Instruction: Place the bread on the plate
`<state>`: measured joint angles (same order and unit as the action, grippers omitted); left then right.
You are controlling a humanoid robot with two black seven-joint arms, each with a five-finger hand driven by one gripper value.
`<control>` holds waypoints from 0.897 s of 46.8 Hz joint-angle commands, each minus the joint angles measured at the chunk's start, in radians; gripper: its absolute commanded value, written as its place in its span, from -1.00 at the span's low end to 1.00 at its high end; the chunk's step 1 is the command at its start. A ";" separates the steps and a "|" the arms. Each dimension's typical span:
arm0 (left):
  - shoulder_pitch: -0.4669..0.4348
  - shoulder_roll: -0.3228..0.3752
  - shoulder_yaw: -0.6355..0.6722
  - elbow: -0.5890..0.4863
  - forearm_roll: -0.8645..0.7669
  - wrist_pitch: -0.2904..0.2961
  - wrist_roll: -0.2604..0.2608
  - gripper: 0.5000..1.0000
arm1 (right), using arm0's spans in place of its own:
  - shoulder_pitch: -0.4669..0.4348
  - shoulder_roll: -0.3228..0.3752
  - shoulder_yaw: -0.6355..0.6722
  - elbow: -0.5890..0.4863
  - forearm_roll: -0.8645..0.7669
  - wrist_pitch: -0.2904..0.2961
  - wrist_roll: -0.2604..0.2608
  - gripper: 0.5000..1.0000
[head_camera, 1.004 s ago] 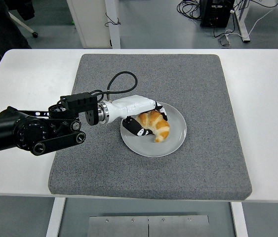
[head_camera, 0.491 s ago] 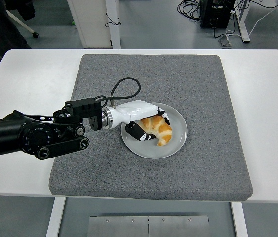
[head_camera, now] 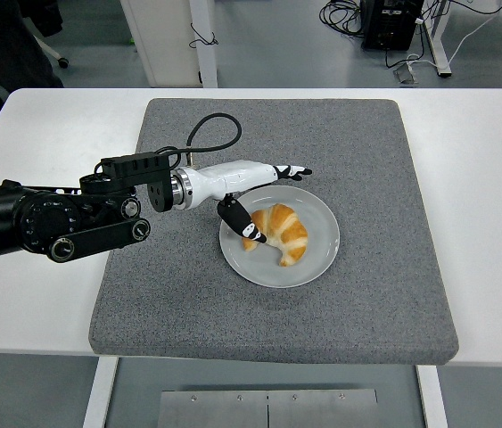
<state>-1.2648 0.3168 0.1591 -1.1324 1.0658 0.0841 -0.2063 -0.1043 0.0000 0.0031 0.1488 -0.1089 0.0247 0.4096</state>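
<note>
A golden croissant (head_camera: pixel 279 229) lies on the grey round plate (head_camera: pixel 316 259), near its middle. My left hand (head_camera: pixel 264 192) is open above the plate's left rim. Its fingers (head_camera: pixel 293 171) stretch out flat past the croissant's far side and its thumb (head_camera: pixel 240 222) hangs down by the croissant's left end. The hand holds nothing. My left arm comes in from the left edge over the mat.
The plate sits on a grey felt mat (head_camera: pixel 366 152) that covers most of the white table (head_camera: pixel 482 178). A black cable (head_camera: pixel 210 138) loops up from my wrist. Floor, cables and furniture legs show beyond the table's far edge.
My left hand has let go of the croissant, opened and lifted up and back to the left. The croissant stays on the plate.
</note>
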 commanded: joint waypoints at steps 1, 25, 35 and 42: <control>-0.005 0.013 -0.030 0.000 -0.001 -0.027 -0.001 0.84 | 0.000 0.000 0.000 0.000 0.000 0.000 0.000 1.00; -0.001 0.064 -0.297 0.016 -0.214 -0.198 -0.051 0.86 | 0.000 0.000 0.000 0.000 0.000 0.000 0.000 1.00; 0.027 0.065 -0.302 0.045 -0.427 -0.165 -0.054 0.86 | 0.000 0.000 0.000 0.000 0.000 0.000 0.000 1.00; 0.058 0.062 -0.309 0.057 -0.460 -0.158 -0.057 0.86 | 0.000 0.000 0.000 0.000 0.000 0.000 0.000 1.00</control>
<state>-1.2200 0.3810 -0.1441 -1.0775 0.6104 -0.0787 -0.2618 -0.1043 0.0000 0.0031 0.1488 -0.1089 0.0242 0.4096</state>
